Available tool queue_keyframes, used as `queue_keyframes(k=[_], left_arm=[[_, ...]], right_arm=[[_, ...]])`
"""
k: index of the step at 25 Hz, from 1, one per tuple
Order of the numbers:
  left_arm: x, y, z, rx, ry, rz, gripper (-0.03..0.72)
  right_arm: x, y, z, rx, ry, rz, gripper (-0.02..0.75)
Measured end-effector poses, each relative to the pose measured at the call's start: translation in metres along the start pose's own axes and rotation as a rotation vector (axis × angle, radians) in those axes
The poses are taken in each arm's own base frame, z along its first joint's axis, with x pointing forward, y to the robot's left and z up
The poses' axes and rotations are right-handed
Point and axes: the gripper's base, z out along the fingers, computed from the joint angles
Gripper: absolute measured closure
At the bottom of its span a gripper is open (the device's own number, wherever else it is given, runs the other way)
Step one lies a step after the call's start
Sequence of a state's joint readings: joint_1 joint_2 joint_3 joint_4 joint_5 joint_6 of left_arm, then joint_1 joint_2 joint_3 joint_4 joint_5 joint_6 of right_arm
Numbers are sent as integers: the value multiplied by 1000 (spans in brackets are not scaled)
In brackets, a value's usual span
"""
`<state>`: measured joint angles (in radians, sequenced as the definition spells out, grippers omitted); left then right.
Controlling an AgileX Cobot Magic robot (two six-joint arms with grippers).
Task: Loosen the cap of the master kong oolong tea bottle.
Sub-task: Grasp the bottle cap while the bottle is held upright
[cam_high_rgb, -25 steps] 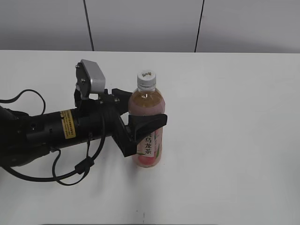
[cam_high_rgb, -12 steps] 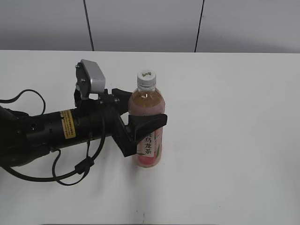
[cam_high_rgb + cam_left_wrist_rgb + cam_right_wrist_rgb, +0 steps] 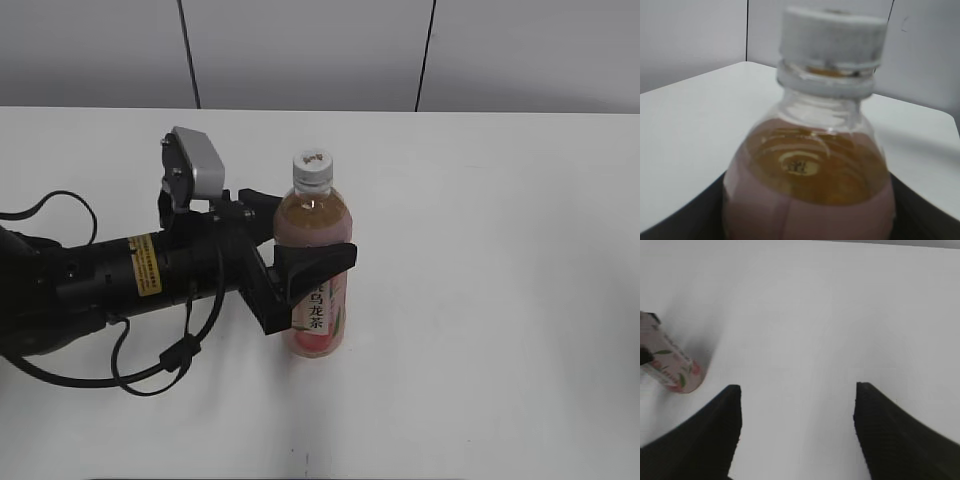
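Observation:
The master kong oolong tea bottle (image 3: 316, 290) stands upright on the white table, its pink and white label facing the camera. Its white ribbed cap (image 3: 312, 166) sits on the neck. My left gripper (image 3: 300, 250) is shut on the bottle's middle, one black finger in front and one behind. In the left wrist view the bottle (image 3: 807, 185) fills the frame with the cap (image 3: 832, 35) at the top. My right gripper (image 3: 797, 395) is open and empty above the table; it is out of the exterior view. The bottle's base (image 3: 672, 370) shows at the left of the right wrist view.
The white table (image 3: 500, 280) stretches to the right and front of the bottle. A grey panelled wall (image 3: 310, 50) runs behind its far edge. The left arm's black body and cables (image 3: 130, 290) lie across the table's left side.

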<state>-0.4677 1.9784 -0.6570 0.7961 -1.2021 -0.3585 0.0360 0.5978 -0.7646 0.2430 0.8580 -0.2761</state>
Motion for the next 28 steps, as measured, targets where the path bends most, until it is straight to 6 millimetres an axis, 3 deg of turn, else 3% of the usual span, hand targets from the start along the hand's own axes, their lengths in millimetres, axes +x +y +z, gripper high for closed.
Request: queue_keyframes(k=[6,12,18,23,28], left_arm=[[0,0,0,0,0,0,225],[0,0,0,0,-1,0,225],[0,0,0,1,-2,0,225],[0,0,0,1,-2,0,225],[0,0,0,1,-2,0,225]], right_arm=[[-55,-2,50,-170,128,-44,206],[-105,-7,76,-226,118,-103,206],[-131,8,109,-307,153,-212,206],[-137,39,139,-408,292,-333,244],[-144,69,166,-407,435,-315,263]])
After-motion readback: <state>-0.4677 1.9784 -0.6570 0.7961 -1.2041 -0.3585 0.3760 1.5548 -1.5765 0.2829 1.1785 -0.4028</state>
